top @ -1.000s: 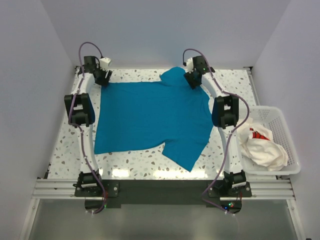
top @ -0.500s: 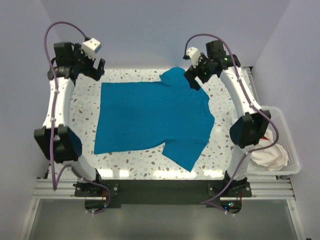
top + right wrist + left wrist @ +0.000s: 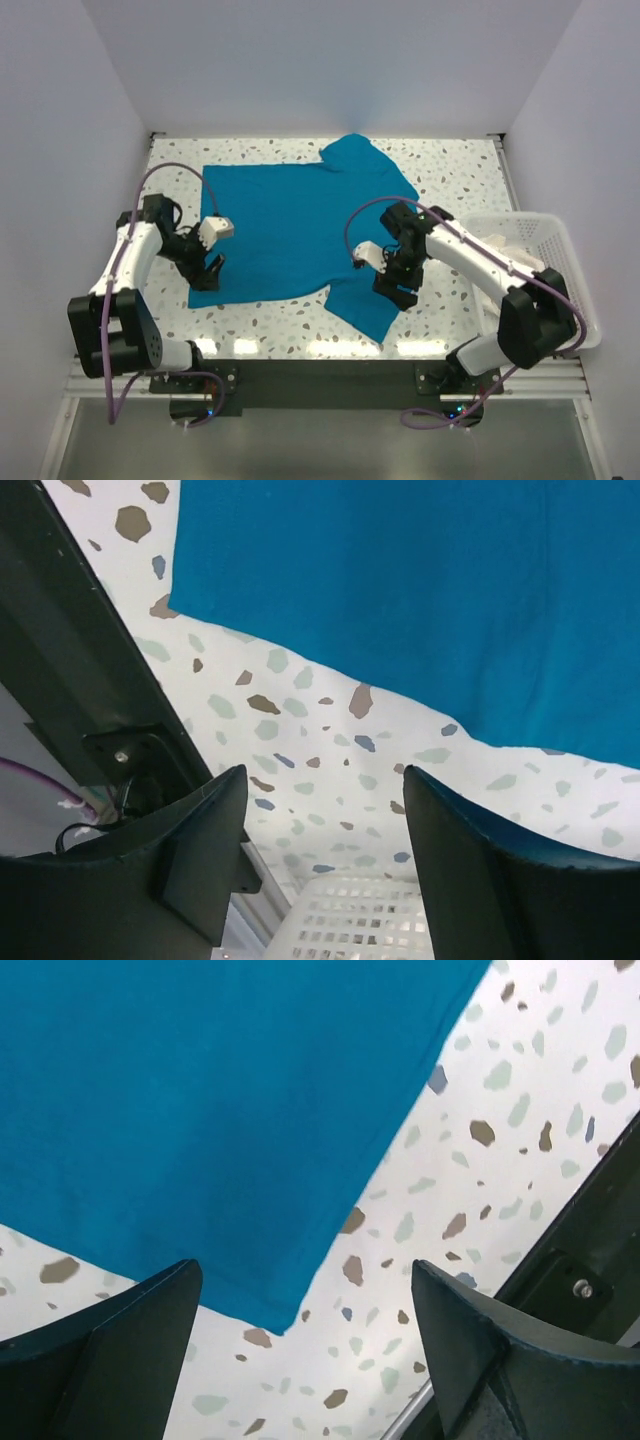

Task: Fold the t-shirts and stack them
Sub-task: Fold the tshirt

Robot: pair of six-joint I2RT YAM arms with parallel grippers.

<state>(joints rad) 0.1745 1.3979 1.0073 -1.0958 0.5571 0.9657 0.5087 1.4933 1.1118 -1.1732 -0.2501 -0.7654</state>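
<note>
At the near side of the table (image 3: 455, 170), about seven o'clock, the left claw (image 3: 208, 268) hangs low with its fingers spread wide and nothing between them. Its wrist view shows the hem corner (image 3: 268, 1318) of the teal shirt (image 3: 300, 225) lying flat just ahead of the gap. Around five o'clock the right claw (image 3: 392, 288) is less wide open but just as empty, poised beside the near sleeve (image 3: 368, 312), whose edge runs across the top of its wrist view.

Farther back the shirt lies spread over the middle of the table, hem toward nine o'clock, and the far sleeve (image 3: 352, 150) points to twelve. At three o'clock stands a white basket (image 3: 560, 225), and the right arm hides most of what is in it.

The cloth looks thin, light and limp, so it should sag and crease once lifted. A pinch right at the hem corner and at the sleeve's edge seems the best hold, with both sides raised evenly.
</note>
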